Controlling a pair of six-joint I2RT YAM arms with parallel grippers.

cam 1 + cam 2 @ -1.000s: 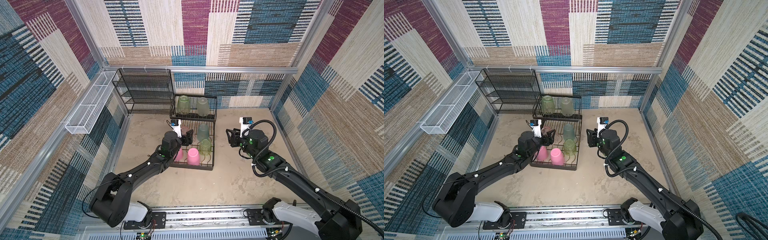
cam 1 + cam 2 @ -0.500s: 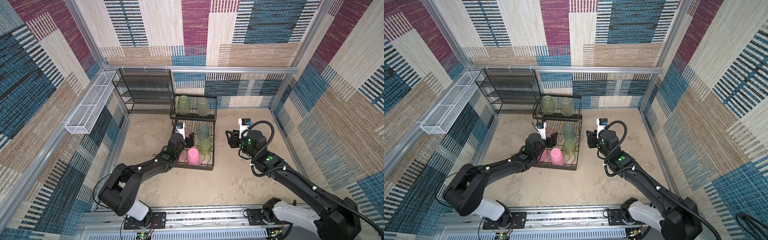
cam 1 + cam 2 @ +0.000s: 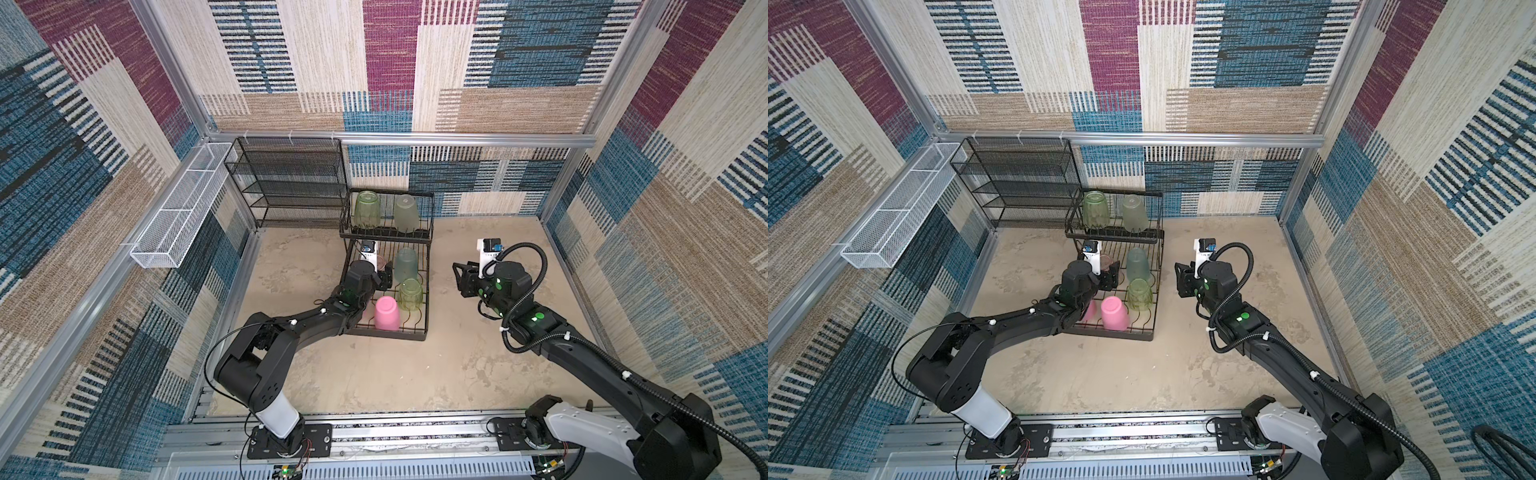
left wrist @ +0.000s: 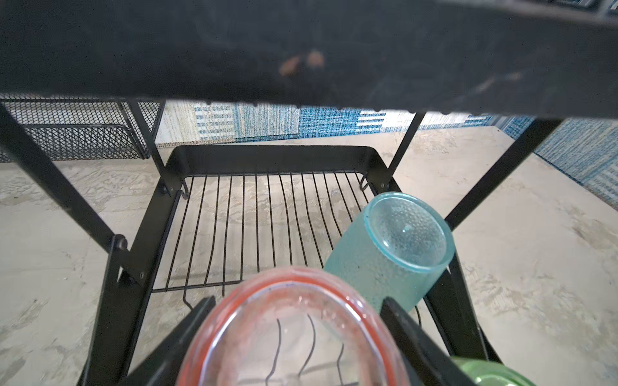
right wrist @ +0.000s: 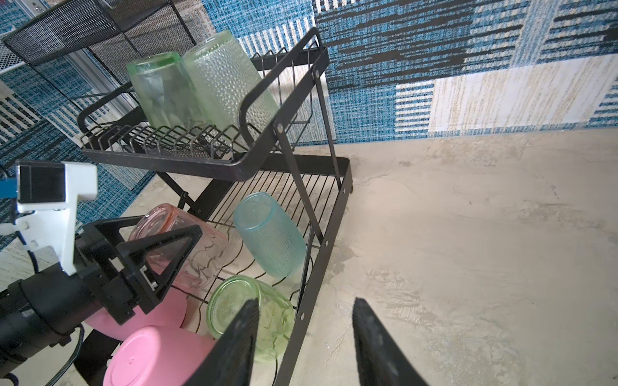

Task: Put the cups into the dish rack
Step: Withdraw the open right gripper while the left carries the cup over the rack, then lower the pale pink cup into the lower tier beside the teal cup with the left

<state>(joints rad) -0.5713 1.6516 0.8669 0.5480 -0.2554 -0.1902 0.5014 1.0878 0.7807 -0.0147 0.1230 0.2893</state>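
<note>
In both top views the sandy worktop (image 3: 374, 386) shows no loose cup, so we judge the loading nearly finished. The black dish rack (image 3: 390, 335) stands at centre frame. On its raised shelf, toward the top of the frame, two cups stand mouth down: a ribbed green cup (image 3: 367, 208) and a frosted pale-green cup (image 3: 406, 212). In the low tray below sit a frosted teal cup (image 3: 406, 264), a second ribbed green cup (image 3: 410, 294), an opaque pink cup (image 3: 387, 312) and a second pink cup (image 3: 1089, 309) half hidden by the left arm (image 3: 1017, 320). The left jaws grip the last one, a clear pink cup (image 5: 174, 247), tilted over the tray's left half; we cannot tell whether it touches the wires. What is left, we reckon, is letting go and backing out. The right jaws hang open and empty, right of the rack.
</note>
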